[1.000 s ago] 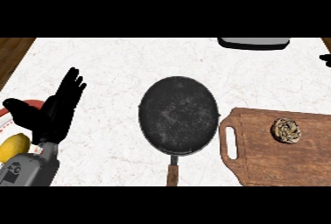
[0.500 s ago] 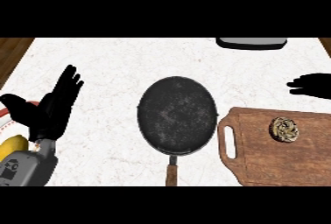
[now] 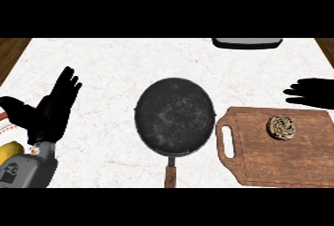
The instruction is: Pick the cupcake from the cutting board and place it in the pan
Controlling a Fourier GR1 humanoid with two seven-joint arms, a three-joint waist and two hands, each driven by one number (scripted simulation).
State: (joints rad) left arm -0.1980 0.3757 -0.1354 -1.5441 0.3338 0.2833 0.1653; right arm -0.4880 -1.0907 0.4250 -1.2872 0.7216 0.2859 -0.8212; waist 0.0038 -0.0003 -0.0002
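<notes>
Two empty hands we see here: the right hand [image 3: 317, 93], fingers straight and spread, hovers just beyond the cupcake [image 3: 281, 126] on the cutting board [image 3: 274, 163]; the pan [image 3: 175, 115] lies left of those fingers, and the left hand [image 3: 52, 112] rests open, fingers up, farther left.

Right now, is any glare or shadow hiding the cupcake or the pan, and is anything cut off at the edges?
Head view: even light, no glare or shadow on the pan or the cupcake. Head view, edges: the right hand and the cutting board are cut off at the right; the left hand, at the left, reads as a flat dark shape.
</notes>
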